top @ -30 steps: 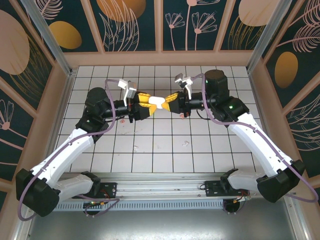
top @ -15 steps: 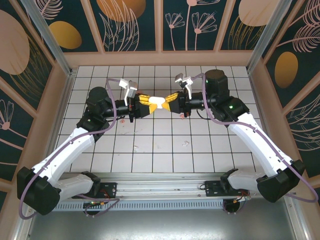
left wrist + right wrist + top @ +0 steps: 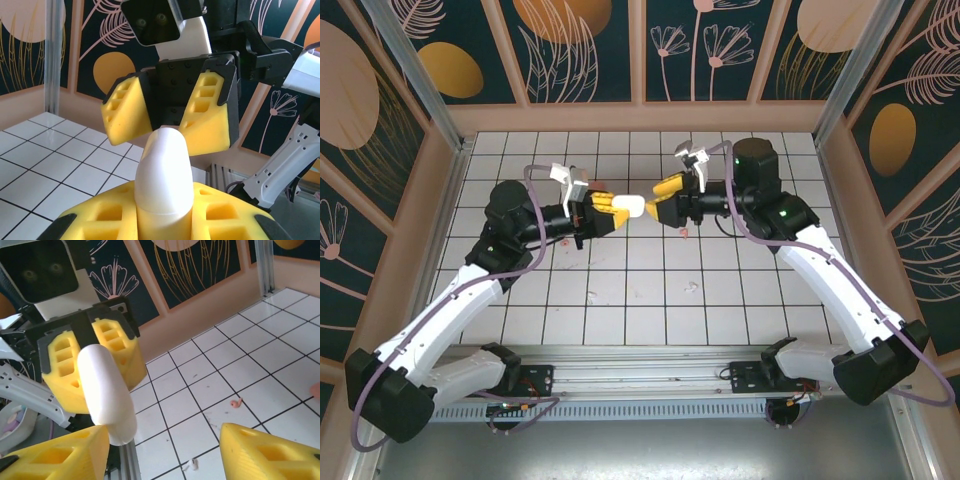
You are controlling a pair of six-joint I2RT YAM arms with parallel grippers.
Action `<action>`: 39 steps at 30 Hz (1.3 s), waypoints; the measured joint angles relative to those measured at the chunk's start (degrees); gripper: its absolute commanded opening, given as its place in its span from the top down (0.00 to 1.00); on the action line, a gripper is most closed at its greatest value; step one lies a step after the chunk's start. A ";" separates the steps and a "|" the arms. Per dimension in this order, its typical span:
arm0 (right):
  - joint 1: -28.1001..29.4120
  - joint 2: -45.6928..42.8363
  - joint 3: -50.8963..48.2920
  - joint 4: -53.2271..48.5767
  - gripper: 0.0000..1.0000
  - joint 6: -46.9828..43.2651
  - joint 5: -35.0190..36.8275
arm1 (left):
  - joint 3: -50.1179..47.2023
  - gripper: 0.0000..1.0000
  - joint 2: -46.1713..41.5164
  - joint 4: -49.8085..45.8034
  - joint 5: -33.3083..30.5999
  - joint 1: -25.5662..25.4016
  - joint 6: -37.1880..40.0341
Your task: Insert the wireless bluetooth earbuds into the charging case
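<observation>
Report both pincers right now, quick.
Left pincer: shut on the white case.
Right pincer: open, holding nothing.

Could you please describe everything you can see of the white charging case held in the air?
The white charging case is a smooth, glossy, pill-shaped plastic shell with rounded ends, apparently closed. It lies roughly level in the air above the tiled table. One end is clamped between the yellow fingers of the left end effector. The free end points into the open right end effector, and contact there cannot be judged.
</observation>
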 measured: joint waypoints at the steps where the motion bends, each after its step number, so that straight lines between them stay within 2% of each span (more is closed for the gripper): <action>1: 0.15 0.02 -0.13 -0.02 0.35 0.15 0.22 | -0.20 1.00 -0.24 -0.35 -0.09 0.00 0.20; 17: 4.83 2.32 -0.13 1.27 0.31 0.46 1.25 | -1.81 1.00 -1.86 -3.34 -1.31 0.20 3.02; 31: 5.51 6.47 2.71 0.70 0.32 1.42 2.95 | -3.54 1.00 -2.97 -4.76 -4.17 0.55 5.35; 39: 4.70 8.52 4.39 -0.02 0.32 2.86 7.98 | -5.73 1.00 -3.69 -4.39 -3.13 0.24 5.29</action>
